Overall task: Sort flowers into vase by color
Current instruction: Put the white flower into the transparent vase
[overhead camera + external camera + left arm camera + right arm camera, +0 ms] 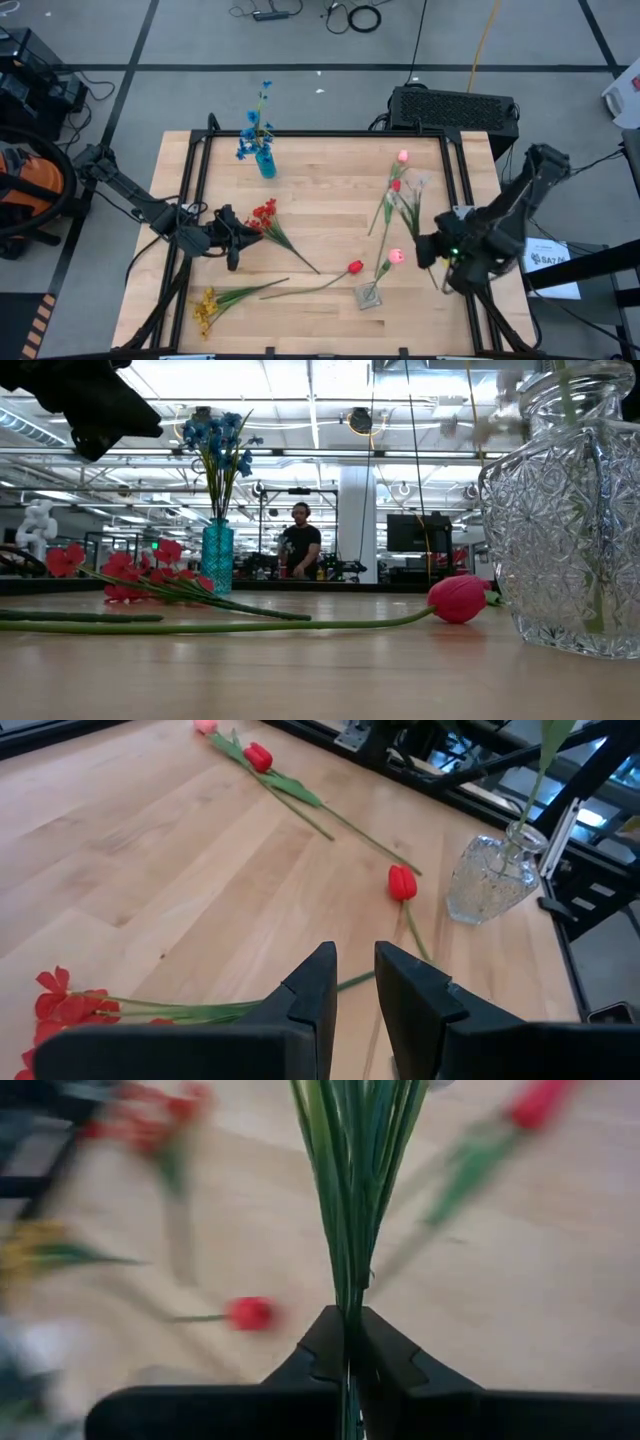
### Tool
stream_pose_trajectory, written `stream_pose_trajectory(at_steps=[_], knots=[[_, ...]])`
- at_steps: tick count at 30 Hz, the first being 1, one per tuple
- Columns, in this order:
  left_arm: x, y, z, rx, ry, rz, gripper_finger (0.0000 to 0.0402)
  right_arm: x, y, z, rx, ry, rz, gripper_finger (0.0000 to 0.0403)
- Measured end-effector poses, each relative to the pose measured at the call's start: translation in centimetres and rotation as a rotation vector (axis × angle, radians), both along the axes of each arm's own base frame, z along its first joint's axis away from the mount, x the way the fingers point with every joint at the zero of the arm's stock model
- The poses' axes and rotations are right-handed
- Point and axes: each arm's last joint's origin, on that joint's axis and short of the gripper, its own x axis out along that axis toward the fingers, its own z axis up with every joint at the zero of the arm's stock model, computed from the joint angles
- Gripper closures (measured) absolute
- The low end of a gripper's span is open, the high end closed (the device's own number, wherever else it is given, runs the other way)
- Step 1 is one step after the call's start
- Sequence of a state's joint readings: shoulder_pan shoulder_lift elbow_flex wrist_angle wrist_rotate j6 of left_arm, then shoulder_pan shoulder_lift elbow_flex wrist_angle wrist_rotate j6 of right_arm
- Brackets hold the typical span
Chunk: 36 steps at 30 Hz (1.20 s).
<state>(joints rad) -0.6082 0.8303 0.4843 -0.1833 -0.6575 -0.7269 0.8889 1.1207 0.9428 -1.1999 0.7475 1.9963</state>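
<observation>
A teal vase [266, 165] with blue flowers [256, 130] stands at the far left. A clear cut-glass vase [369, 296] near the front edge holds a pink tulip [395, 256]. Flat on the table lie a red cluster [264, 214], a yellow sprig [207, 306], a red tulip [355, 267], and farther off a pink tulip [403, 156] with another red one [396, 185]. My right gripper [437, 250] is shut on a white-blossomed sprig [412, 205]. My left gripper [232, 243] hovers by the red cluster's stems, fingers slightly apart and empty. My right gripper pinches the sprig's bunched green stems [348, 1285] between its two fingers, coming from the table's right side and slanting downward. The stems fan out beyond the fingertips toward the pale blossoms [420, 184]. The sprig is lifted clear of the table.
The table's black frame rails [200, 170] run along its left and right sides. A black box [453, 108] stands behind the far edge. Bare wood lies in the middle between the teal vase and the far tulips. A person [300, 540] stands far off in the room.
</observation>
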Motion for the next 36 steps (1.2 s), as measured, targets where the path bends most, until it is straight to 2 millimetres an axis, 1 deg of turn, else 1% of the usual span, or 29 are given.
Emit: stream_pose_trajectory(at_steps=[3, 6, 10, 14, 18, 23, 25, 27, 30, 33, 36], knots=[[0.1, -0.1, 0.2, -0.011, -0.018, 0.001, 0.0324, -0.8, 1.7, 0.5, -0.002, -0.145, 0.088, 0.04], [0.1, -0.1, 0.2, -0.016, -0.025, 0.002, 0.0324, -1.8, 3.1, 0.4, -0.021, -0.234, 0.136, 0.0401], [0.2, -0.1, 0.4, -0.028, -0.045, 0.004, 0.0324, -3.0, 3.5, 0.1, -0.083, -0.306, 0.134, 0.0401], [0.2, -0.2, 0.5, -0.035, -0.055, 0.005, 0.0324, -3.6, 3.5, 0.6, -0.153, -0.415, 0.164, 0.0401], [0.2, -0.2, 0.5, -0.034, -0.055, 0.005, 0.0324, -4.0, 4.2, 2.5, -0.233, -0.515, 0.225, 0.0401], [0.2, -0.1, 0.5, -0.025, -0.061, 0.024, 0.0324, -4.6, 5.7, 6.1, -0.375, -0.605, 0.328, 0.0401], [0.2, -0.1, 0.5, -0.023, -0.062, 0.029, 0.0324, -4.6, 6.4, 7.0, -0.461, -0.581, 0.398, 0.0401], [0.2, -0.1, 0.5, -0.022, -0.063, 0.031, 0.0324, -4.3, 7.5, 7.5, -0.541, -0.561, 0.454, 0.0401], [0.2, -0.1, 0.6, -0.023, -0.064, 0.031, 0.0324, -3.8, 9.4, 7.9, -0.596, -0.552, 0.514, 0.0401], [0.2, -0.1, 0.6, -0.024, -0.065, 0.031, 0.0324, -2.6, 11.3, 7.6, -0.641, -0.53, 0.575, 0.0401], [0.3, -0.1, 0.6, -0.024, -0.066, 0.033, 0.0324, -1.3, 12.6, 6.6, -0.685, -0.506, 0.571, 0.0401]])
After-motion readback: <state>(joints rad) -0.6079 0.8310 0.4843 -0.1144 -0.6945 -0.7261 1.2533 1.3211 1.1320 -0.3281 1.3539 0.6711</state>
